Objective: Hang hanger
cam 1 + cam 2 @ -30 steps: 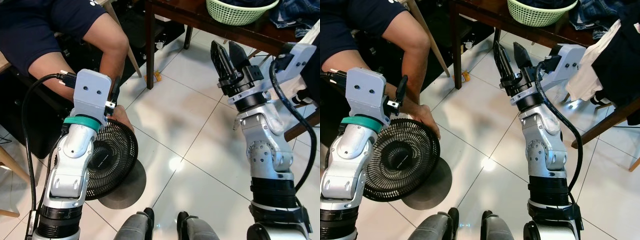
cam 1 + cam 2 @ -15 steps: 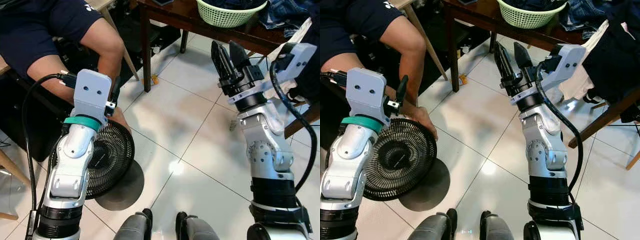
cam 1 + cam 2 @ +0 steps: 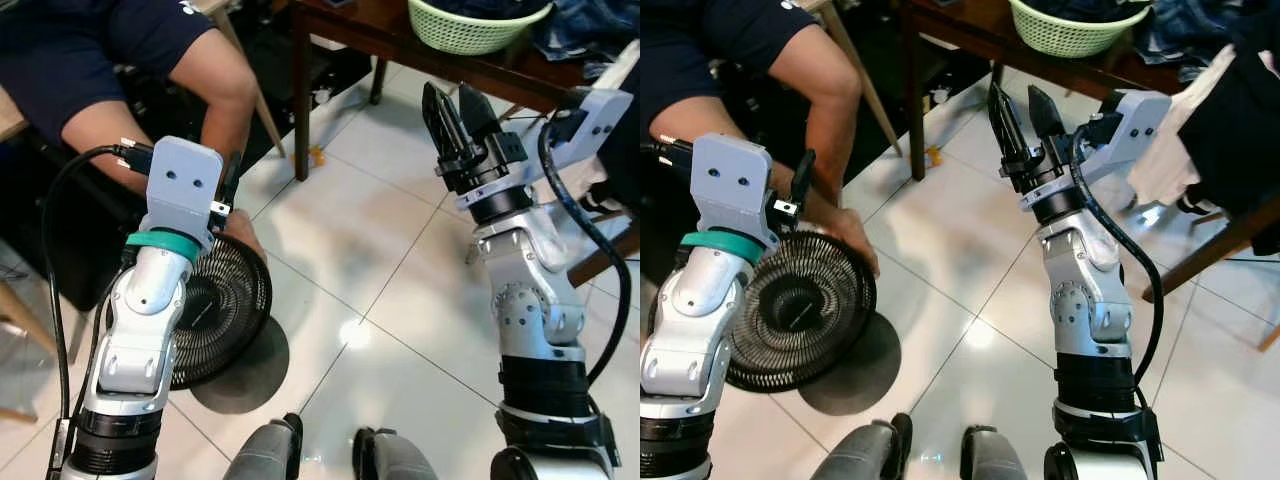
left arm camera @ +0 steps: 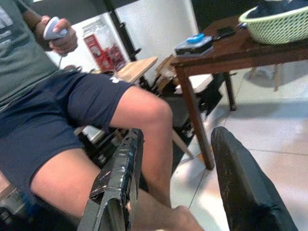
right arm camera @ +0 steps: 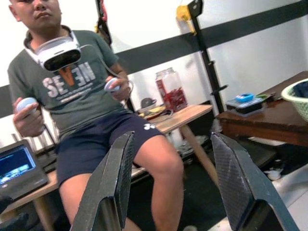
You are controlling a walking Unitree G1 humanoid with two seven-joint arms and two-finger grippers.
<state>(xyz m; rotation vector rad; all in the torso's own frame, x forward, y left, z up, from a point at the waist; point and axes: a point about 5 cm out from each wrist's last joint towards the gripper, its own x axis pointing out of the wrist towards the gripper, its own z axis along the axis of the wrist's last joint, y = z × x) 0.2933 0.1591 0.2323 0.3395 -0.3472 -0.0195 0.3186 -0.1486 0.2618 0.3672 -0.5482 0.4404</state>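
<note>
My left gripper (image 3: 230, 178) is raised at the left, open and empty, its fingers (image 4: 118, 178) pointing toward a seated person's leg (image 4: 144, 120). Over the tiled floor my right gripper (image 3: 452, 100) is held up at the right, also open with nothing between its fingers (image 5: 115, 178). Dark and white clothes (image 3: 1225, 110) lie piled at the far right by the wooden table (image 3: 395, 35).
A seated person (image 3: 120, 60) at the left has a bare foot at a black floor fan (image 3: 215, 315) just beside my left arm. A green basket (image 3: 470, 25) stands on the table. White floor tiles (image 3: 350, 230) lie between my arms.
The head camera has swayed slightly, so the whole picture shifts. Both grippers keep the same raised, open pose, and the person's foot stays at the fan.
</note>
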